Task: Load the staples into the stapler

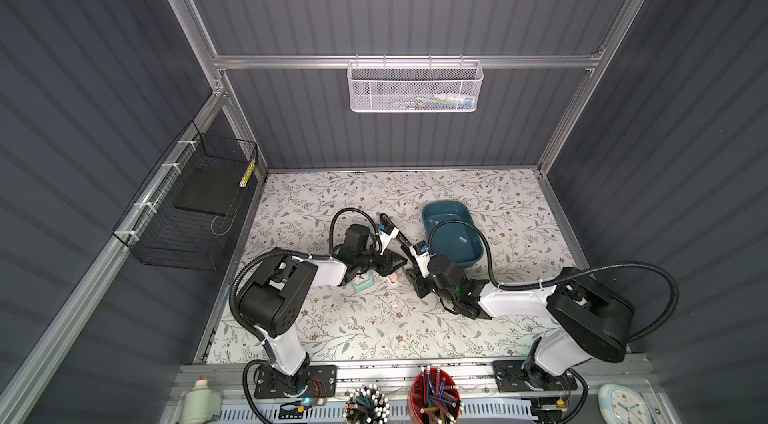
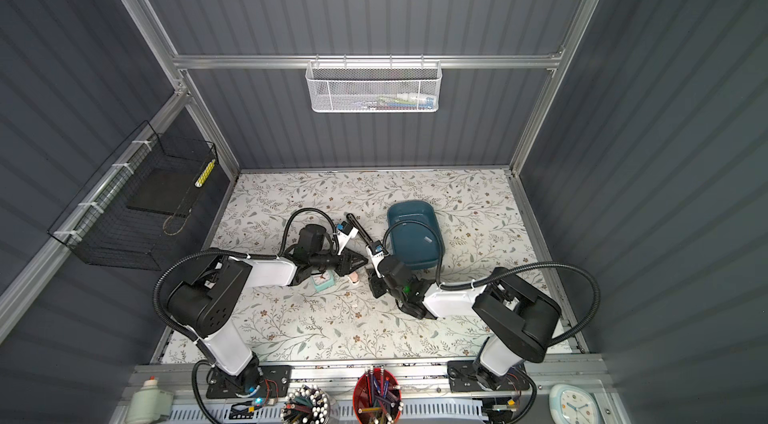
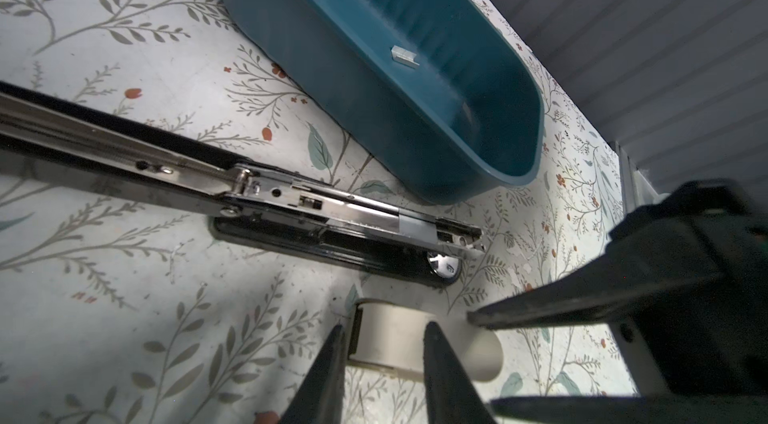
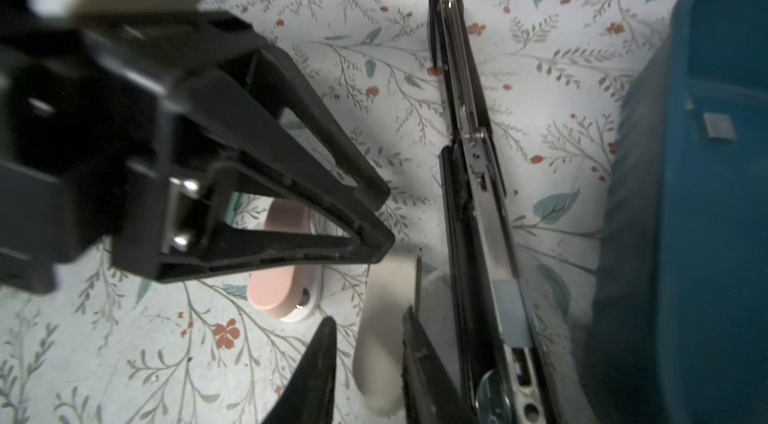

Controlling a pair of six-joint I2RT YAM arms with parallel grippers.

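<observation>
Left gripper [image 3: 384,324] on a white stapler [image 3: 390,343], black stapler [image 3: 332,218] folded open alongside.

Its jaws pinch the white stapler's pale body from both sides, low over the floral table [image 3: 124,318]. Right gripper [image 4: 369,316] faces it from the opposite side, jaws a little apart about the same stapler's rounded end — gripping or only straddling, I cannot tell. Just beside them the black stapler lies flat with its lid swung right back, and one strip of staples [image 3: 417,229] sits in its bare metal channel near the front end. Another strip [image 3: 404,56] lies loose on the floor of the blue tub [image 3: 299,69], which stands just past the black stapler — near it, not touching. A pink stapler [image 4: 282,272] lies on the table by the left gripper.
</observation>
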